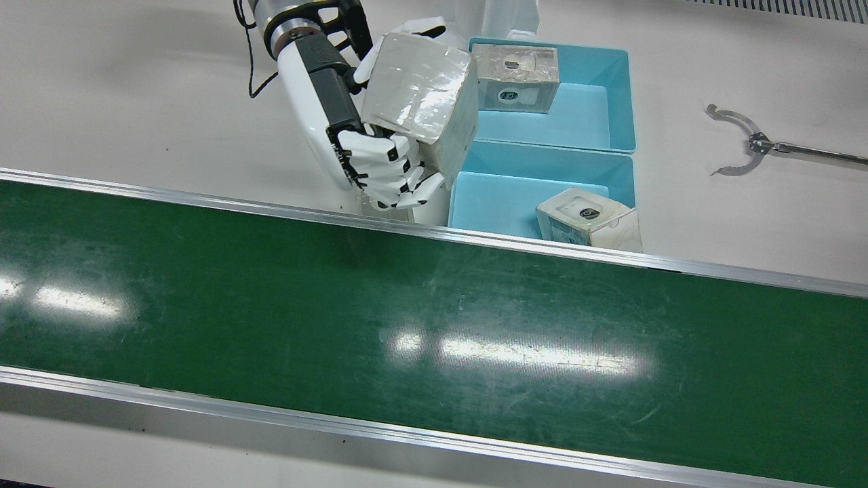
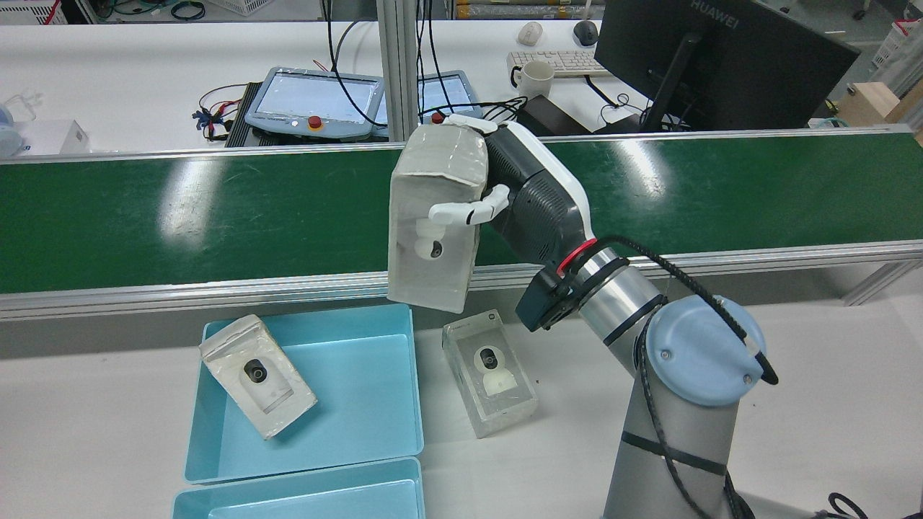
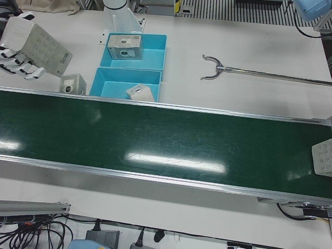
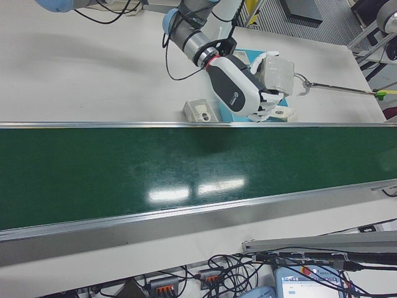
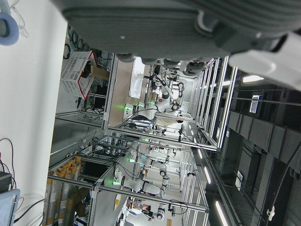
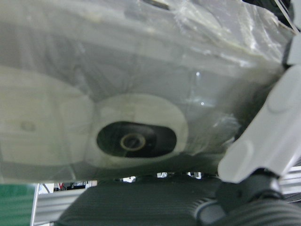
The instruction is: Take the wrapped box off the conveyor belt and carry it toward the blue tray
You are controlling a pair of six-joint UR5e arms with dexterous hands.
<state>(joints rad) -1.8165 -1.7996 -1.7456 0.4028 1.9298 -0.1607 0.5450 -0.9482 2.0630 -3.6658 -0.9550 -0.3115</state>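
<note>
- we see the green conveyor belt (image 1: 339, 325) crossing the lower frame, bare here.
- our right hand (image 1: 380, 169), fingers wrapped around the wrapped box (image 1: 420, 102), holds it aloft at upper centre, just beside the blue tray (image 1: 475, 203).
- left hand's fingers: we cannot tell.

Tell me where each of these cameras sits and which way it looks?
Front view: above the conveyor belt, looking down; right hand grips the wrapped box.
Rear view: behind the robot, facing the belt; right arm shows.
Left-front view: opposite side; blue trays.
Right-front view: opposite side; right arm.
Left hand view: faces the room; its underside shows.
Right hand view: pressed against the box.
Front and rear share box and trays.
</note>
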